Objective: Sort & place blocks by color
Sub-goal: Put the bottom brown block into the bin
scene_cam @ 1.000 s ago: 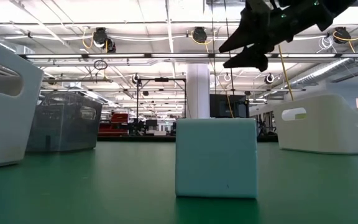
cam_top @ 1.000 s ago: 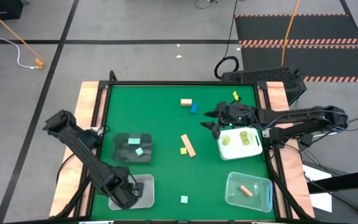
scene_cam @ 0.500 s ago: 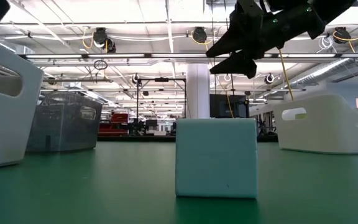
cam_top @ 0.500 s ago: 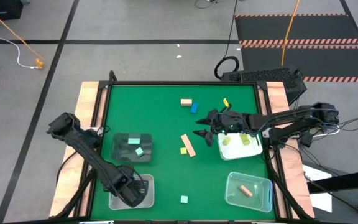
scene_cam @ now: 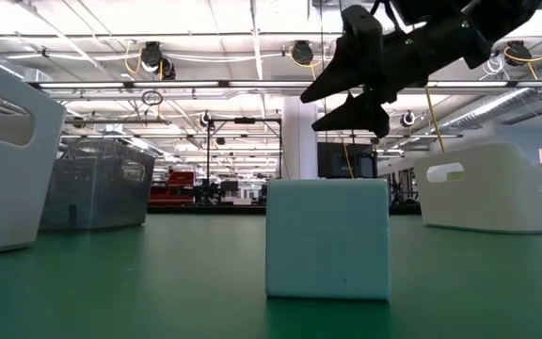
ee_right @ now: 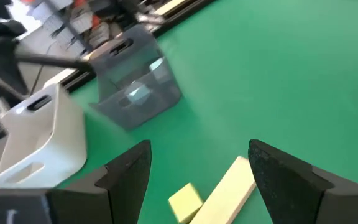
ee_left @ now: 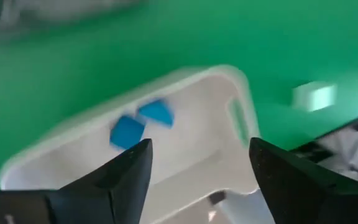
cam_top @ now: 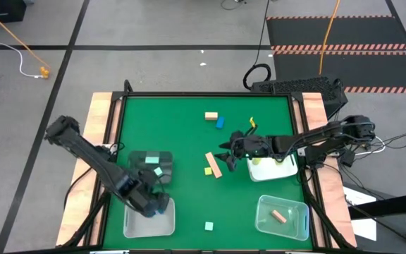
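Reaching toward the middle of the table, the right gripper [cam_top: 225, 151] hangs above the green surface with its jaws wide and empty, just beside the tan bar [cam_top: 213, 164] and the yellow-green cube [cam_top: 208, 170]. These two blocks touch each other, so a descent slightly off could push one away or catch both together. The left gripper [cam_top: 157, 204] is over the white tray [cam_top: 129, 226] at the near left corner, jaws wide, holding nothing; two blue blocks [ee_left: 140, 122] lie inside the tray. Other blocks are spread out: a tan and a blue one near the far edge, a mint cube [cam_top: 208, 226] at the near edge.
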You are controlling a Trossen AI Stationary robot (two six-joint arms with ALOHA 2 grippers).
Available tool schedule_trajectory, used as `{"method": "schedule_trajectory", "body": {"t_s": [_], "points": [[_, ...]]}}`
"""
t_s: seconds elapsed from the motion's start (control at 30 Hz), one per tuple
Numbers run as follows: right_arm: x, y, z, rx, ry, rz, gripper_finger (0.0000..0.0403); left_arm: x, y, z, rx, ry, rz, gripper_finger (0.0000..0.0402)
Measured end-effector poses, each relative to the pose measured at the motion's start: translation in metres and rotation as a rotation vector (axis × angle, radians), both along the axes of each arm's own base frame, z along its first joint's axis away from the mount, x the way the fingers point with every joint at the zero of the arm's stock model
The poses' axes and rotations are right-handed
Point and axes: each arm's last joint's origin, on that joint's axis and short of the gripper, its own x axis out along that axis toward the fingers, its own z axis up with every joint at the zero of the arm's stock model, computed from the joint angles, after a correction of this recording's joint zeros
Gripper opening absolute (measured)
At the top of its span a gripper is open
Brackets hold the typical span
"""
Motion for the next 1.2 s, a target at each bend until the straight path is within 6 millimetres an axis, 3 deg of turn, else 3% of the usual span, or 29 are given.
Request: {"method": "schedule_trajectory", "body": {"t_s": [0.13,0.3,0.5,0.73,1.2], "points": [[0.000,-0.001,0.002,-0.002,-0.006,-0.095,0.0258,-0.008,0.022,0.026,0.141,-0.190,-0.036,0.0254],[0.009,-0.002,0.018,-0.014,-0.009,-0.164,0.0258,-0.013,0.047,0.050,0.319,-0.372,-0.051,0.0251],[0.037,-0.002,0.027,-0.078,0.120,-0.204,0.0258,-0.011,0.062,0.065,0.420,-0.481,-0.111,0.0251],[0.066,-0.001,0.002,-0.020,0.375,-0.272,0.0258,-0.002,0.063,0.073,0.474,-0.571,-0.198,0.0251],[0.085,0.007,-0.051,0.163,0.475,-0.403,0.0258,0.000,0.061,0.076,0.555,-0.604,-0.327,0.0251]]}}
